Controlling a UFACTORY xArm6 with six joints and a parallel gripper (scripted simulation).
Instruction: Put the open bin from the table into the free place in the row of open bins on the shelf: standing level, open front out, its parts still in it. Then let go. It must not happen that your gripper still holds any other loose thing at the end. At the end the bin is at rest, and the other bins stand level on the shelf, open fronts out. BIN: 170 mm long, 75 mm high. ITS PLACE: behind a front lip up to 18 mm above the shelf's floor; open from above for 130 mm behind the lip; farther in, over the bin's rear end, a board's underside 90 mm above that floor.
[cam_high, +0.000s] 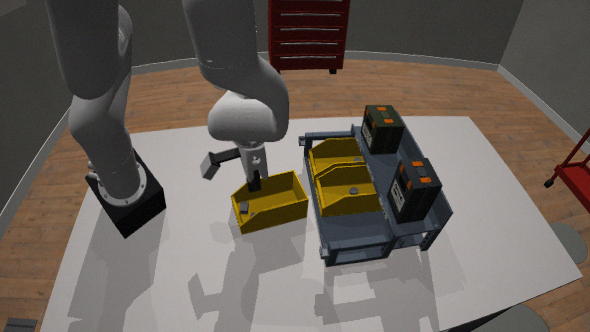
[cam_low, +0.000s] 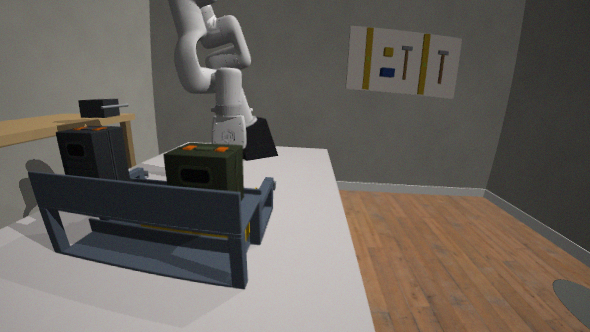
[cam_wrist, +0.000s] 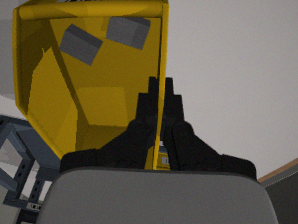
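Observation:
The open bin (cam_high: 280, 218) (cam_wrist: 107, 105) is yellow and stands on the white table, its low open front toward the robot's base. Two grey parts lie near its front in the wrist view, one part (cam_wrist: 81, 45) beside another part (cam_wrist: 128, 33). My gripper (cam_high: 254, 188) (cam_wrist: 159, 91) is shut on the bin's side wall, one finger inside and one outside. The grey-blue shelf (cam_high: 350, 231) (cam_low: 135, 201) stands beyond the bin's rear. Two yellow bins, a far bin (cam_high: 332, 148) and a nearer bin (cam_high: 345, 206), stand level in its row; the free place is beside the nearer one.
A green case (cam_high: 383, 136) (cam_low: 202, 167) and a dark case (cam_high: 414, 195) (cam_low: 92, 156) stand on the shelf's raised rear board. A raised front lip runs along the shelf's side facing the bin. A red drawer cabinet (cam_high: 307, 36) stands beyond the table.

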